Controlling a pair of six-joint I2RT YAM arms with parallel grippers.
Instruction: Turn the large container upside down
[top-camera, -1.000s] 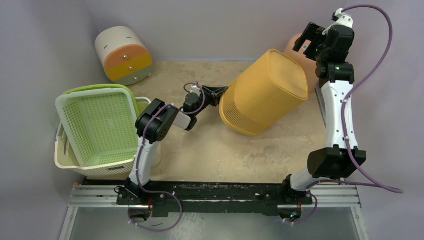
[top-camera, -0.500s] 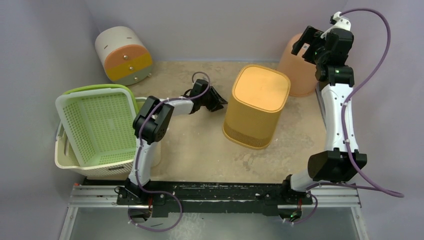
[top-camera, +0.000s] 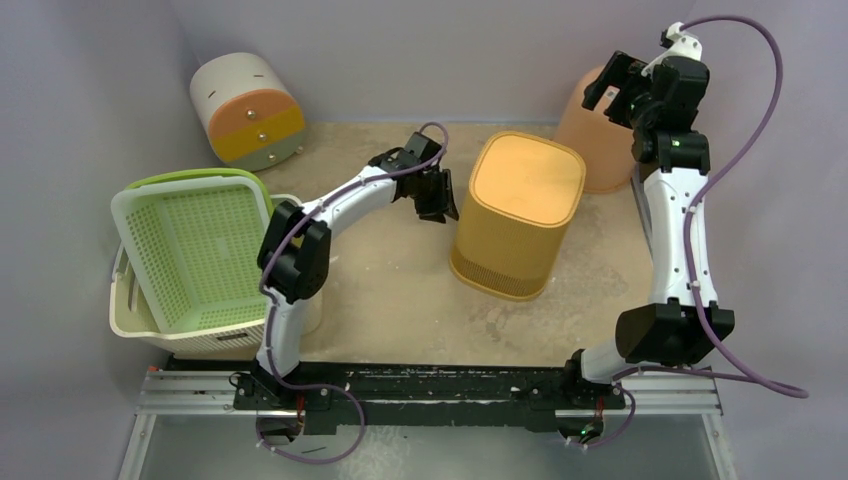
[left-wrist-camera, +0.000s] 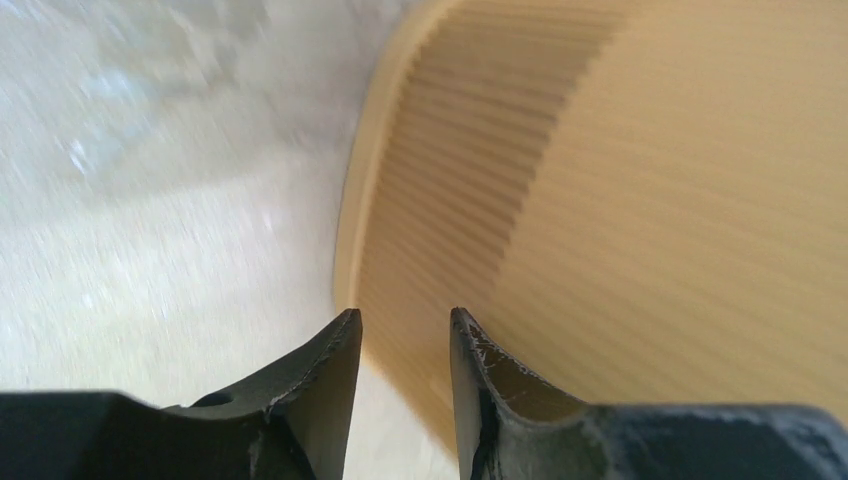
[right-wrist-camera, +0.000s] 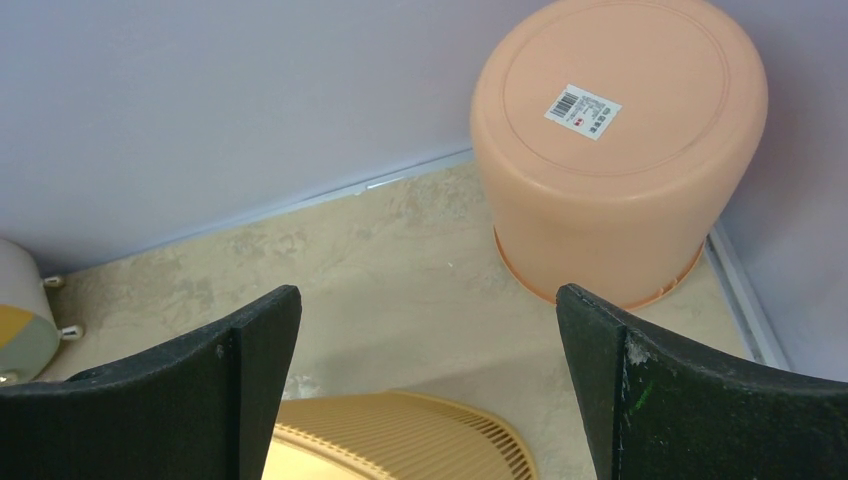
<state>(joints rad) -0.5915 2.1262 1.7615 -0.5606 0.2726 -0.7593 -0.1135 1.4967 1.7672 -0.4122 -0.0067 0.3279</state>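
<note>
Large container (top-camera: 525, 195) stands base-up on the tabletop (top-camera: 400, 290), long axis vertical. My left pincer (top-camera: 438, 207), jaws parted and empty, sits just beside its left wall. My right pincer (top-camera: 612, 88), open, is farther off.

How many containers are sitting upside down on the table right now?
2: the yellow ribbed container in the middle, and the peach bucket in the far right corner. None appears hidden.
</note>
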